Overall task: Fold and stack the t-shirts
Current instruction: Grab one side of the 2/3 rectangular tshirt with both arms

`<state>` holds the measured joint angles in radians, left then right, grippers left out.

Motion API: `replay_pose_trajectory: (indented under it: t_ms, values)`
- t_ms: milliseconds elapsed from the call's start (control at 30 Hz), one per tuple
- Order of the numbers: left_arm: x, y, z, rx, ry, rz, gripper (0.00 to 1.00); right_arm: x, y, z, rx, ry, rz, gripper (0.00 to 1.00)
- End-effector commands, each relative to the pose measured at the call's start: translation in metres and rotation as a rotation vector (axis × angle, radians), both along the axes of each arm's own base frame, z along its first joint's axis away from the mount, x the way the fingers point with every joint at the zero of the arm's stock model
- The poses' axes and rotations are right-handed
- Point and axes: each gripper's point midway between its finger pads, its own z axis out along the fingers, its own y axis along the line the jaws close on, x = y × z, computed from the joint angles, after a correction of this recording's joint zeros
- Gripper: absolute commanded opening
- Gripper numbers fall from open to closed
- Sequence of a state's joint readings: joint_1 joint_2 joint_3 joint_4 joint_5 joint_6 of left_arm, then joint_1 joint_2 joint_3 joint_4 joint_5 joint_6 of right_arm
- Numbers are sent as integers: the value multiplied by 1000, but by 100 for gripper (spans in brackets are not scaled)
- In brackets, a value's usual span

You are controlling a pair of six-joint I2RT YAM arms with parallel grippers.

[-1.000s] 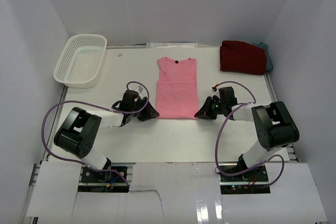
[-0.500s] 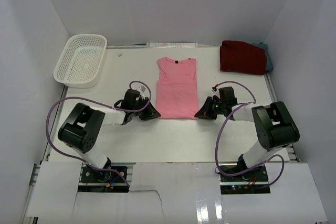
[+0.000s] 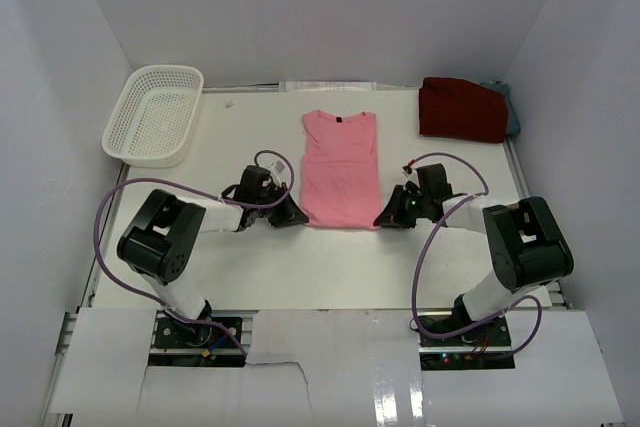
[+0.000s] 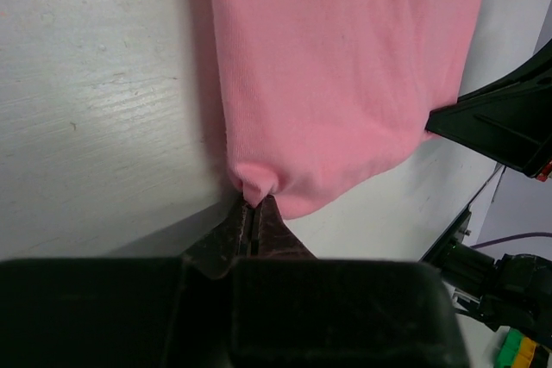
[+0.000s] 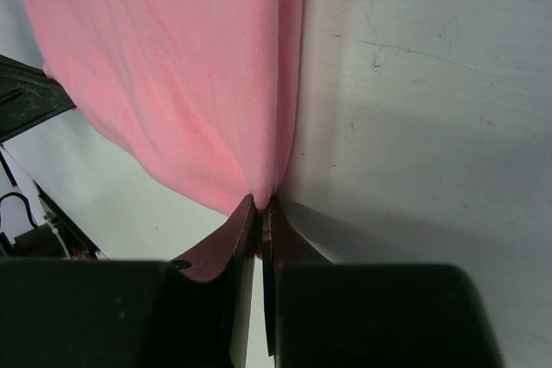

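pink shirt [image 3: 340, 169] lies flat mid-surface, collar at the far end, hem toward my bases. it reads as a narrow oblong with no sleeves sticking out at the sides.

left hand [image 3: 291, 215] is low on the surface [image 3: 330, 257] at the shirt's near left corner. in the left wrist view the fingers are pressed together with a small pucker of pink cloth nipped between the tips, so it is clamped on that corner.

right hand [image 3: 385, 218] sits at the near right corner, mirroring the left. in the right wrist view its fingers meet on the folded edge of the cloth, pinched tight. the hem sags in a shallow curve between my two grips, and each wrist view catches the other hand's dark tip across the cloth.

red shirt [image 3: 461, 109] is folded in the far right corner, well apart from the pink one. teal-grey shirt [image 3: 511, 112] shows only as a sliver at the red one's right side. it looks to lie under or behind it, and i cannot tell which.

basket [image 3: 152, 114] stands at the far left, tilted against the wall.
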<state>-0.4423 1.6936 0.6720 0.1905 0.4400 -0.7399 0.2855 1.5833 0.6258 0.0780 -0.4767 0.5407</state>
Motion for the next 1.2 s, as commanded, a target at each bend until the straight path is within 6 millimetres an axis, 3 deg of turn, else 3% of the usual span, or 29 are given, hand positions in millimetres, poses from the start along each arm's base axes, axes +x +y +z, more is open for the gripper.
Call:
replay_pose_trajectory:
  t_ms: [0,300,500,733,867,1000,1167]
  values:
    - [-46,22,-41,139,171,-53,0,-10,-6,3,-42,9,43,8]
    - [-101,14,-21,92,238,-136,0,-57,-15,1,-69,81,142,8]
    - [-137,13,-22,101,288,-140,0,-83,-21,3,-81,110,180,8]
    - [-140,18,-10,121,290,-114,0,-102,-17,19,-43,137,238,8]
    - [-136,24,17,136,252,-86,0,-100,-13,40,-20,101,266,8]
    - [-120,19,56,102,181,-73,0,-97,-11,58,-8,72,285,8]
    - [-109,14,81,84,143,-72,0,-94,-7,75,12,51,305,8]
